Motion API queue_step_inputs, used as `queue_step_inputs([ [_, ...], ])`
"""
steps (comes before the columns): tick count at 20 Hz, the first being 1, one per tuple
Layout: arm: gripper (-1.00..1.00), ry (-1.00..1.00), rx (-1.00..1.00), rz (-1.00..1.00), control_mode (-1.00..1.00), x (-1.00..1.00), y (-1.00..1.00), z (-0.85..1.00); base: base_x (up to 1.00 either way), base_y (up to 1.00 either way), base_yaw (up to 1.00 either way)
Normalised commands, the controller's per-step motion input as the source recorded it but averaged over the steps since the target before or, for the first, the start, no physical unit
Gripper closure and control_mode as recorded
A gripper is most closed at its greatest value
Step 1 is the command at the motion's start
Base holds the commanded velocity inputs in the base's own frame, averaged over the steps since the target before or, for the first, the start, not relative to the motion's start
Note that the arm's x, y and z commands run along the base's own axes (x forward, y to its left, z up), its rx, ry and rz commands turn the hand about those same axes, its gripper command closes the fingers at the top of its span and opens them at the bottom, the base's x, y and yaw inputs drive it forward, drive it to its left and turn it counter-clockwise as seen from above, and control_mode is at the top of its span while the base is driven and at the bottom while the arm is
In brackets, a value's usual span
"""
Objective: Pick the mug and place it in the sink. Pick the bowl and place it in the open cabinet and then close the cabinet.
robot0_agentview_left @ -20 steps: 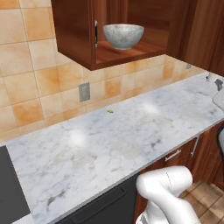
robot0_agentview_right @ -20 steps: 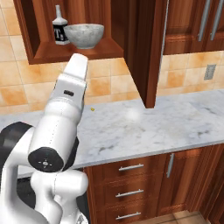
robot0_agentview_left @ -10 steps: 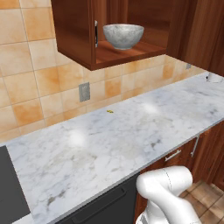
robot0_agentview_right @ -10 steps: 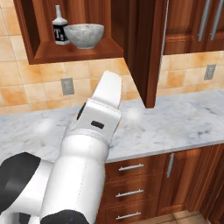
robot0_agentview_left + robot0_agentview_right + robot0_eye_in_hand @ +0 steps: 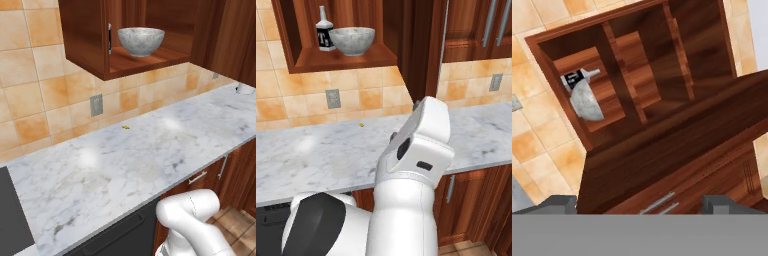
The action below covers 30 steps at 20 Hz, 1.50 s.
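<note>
The grey speckled bowl [image 5: 141,40] [image 5: 352,40] sits upright on the shelf of the open dark red-brown cabinet [image 5: 150,60] [image 5: 346,62]. In the hand view, which is rolled, the bowl [image 5: 586,104] lies far off at the left inside the cabinet [image 5: 637,75]. The cabinet's open door [image 5: 687,140] [image 5: 426,50] crosses the foreground, the neighbouring closed doors' silver bar handles [image 5: 657,202] low in the picture. My gripper [image 5: 639,204] is open, fingertips [image 5: 559,202] wide apart with nothing between them, facing the door's face. The mug and the sink are out of view.
A small dark-labelled bottle [image 5: 324,35] [image 5: 577,79] stands beside the bowl on the shelf. Below runs a white marble counter [image 5: 130,150] [image 5: 321,145] with a tiled wall and an outlet [image 5: 96,105]. My arm's elbow [image 5: 421,145] rises over the counter's front edge.
The arm has drawn back from the cabinet shelf and folded down and to the right over the counter. The bowl stays on the shelf. The jaws have stayed open.
</note>
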Motion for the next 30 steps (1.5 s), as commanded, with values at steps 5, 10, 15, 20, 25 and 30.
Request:
queue_step_inputs([
  [5, -1.00, -0.03, -0.01, 0.04, -1.00, 0.12, -0.35, -0.24, 0.00, 0.00, 0.00],
  [10, -1.00, -0.02, -0.03, 0.05, -1.00, 0.36, -0.11, -0.21, 0.00, 0.00, 0.00],
  [15, -1.00, 0.00, -0.02, 0.00, -1.00, 0.56, 0.00, -0.09, 0.00, 0.00, 0.00],
  [20, -1.00, -0.01, 0.00, 0.00, -1.00, 0.44, -0.19, -0.11, 0.00, 0.00, 0.00],
  [25, -1.00, 0.00, 0.00, 0.00, -1.00, 0.59, -0.22, -0.16, 0.00, 0.00, 0.00],
  [30, -1.00, -0.01, 0.00, 0.00, -1.00, 0.53, -0.24, -0.11, 0.00, 0.00, 0.00],
])
